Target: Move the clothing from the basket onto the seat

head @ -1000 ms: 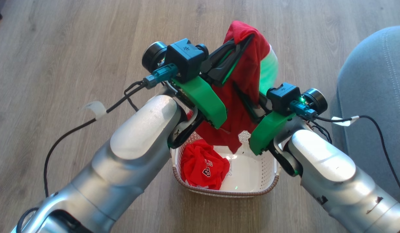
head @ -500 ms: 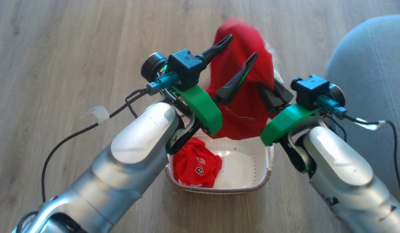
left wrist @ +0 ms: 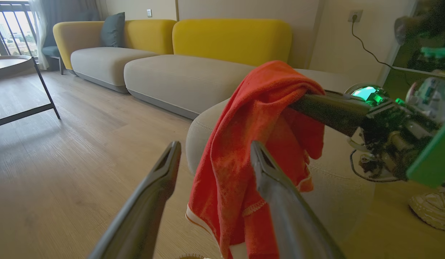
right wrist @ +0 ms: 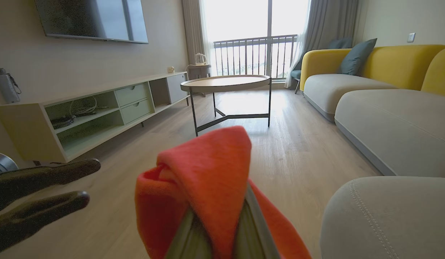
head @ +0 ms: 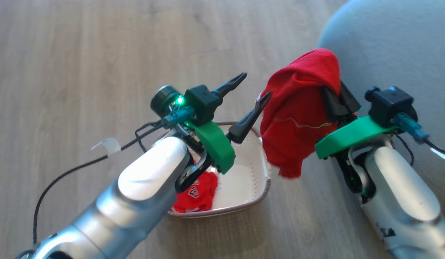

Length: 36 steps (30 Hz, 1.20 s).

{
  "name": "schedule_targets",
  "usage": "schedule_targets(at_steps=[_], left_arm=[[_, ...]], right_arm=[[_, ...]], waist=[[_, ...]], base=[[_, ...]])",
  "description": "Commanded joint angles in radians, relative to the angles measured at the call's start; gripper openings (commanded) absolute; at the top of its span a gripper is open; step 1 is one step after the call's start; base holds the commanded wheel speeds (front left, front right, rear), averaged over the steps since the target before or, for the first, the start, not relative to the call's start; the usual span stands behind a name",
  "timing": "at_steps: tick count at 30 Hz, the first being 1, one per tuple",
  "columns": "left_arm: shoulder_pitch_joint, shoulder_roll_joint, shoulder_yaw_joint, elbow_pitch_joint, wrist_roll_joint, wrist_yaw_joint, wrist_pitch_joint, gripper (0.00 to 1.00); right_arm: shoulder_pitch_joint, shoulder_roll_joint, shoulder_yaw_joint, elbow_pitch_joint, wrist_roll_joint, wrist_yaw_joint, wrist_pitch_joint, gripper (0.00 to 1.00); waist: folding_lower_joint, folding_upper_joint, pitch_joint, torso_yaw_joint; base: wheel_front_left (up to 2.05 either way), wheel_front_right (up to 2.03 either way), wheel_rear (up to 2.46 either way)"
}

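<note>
Left tool [head: 255, 85] is standing spread and empty, having just let go of the red garment [head: 298, 108]. My right tool [head: 336, 99] is now clamping it alone, so the handover looks done and the grey seat [head: 388, 43] comes next. Thin, white-trimmed fabric is hanging limp above the floor, between basket [head: 256, 158] and seat. Another red garment [head: 195, 194] is lying crumpled in the basket.

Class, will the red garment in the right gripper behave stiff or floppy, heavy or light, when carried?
Probably floppy: the red garment drapes in folds over the right gripper. Likely light: thin fabric. Its hanging tail may swing.
</note>
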<state>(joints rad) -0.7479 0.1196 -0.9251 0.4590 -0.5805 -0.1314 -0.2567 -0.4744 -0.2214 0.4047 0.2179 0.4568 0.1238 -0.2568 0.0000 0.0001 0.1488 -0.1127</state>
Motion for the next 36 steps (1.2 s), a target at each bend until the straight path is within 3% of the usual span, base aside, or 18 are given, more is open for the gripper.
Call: schedule_targets(at_steps=[1, 14, 22, 36], left_arm=[[-0.021, 0.022, 0.035, -0.024, 0.006, 0.001, -0.005, 1.00], [0.049, 0.029, 0.052, -0.050, 0.013, 0.001, -0.005, 1.00], [0.082, 0.028, 0.065, -0.063, 0.023, 0.001, -0.005, 1.00], [0.089, 0.032, 0.053, -0.100, 0.039, 0.001, -0.005, 1.00]], right_arm=[[0.005, 0.012, -0.012, -0.052, -0.008, 0.007, -0.005, 0.00], [0.058, 0.030, -0.064, -0.127, -0.020, 0.007, -0.005, 0.00], [0.089, 0.035, -0.087, -0.155, -0.021, 0.007, -0.005, 0.00], [0.163, 0.036, -0.223, -0.236, -0.061, 0.007, -0.005, 0.00]], waist=[[0.0000, -0.0001, -0.005, -0.058], [0.0000, -0.0001, -0.021, -0.297], [0.0000, -0.0001, -0.046, -0.404], [0.0000, -0.0001, -0.002, -0.431]], base=[[0.00, 0.00, 0.00], [0.00, 0.00, 0.00], [0.00, 0.00, 0.00], [0.00, 0.00, 0.00]])
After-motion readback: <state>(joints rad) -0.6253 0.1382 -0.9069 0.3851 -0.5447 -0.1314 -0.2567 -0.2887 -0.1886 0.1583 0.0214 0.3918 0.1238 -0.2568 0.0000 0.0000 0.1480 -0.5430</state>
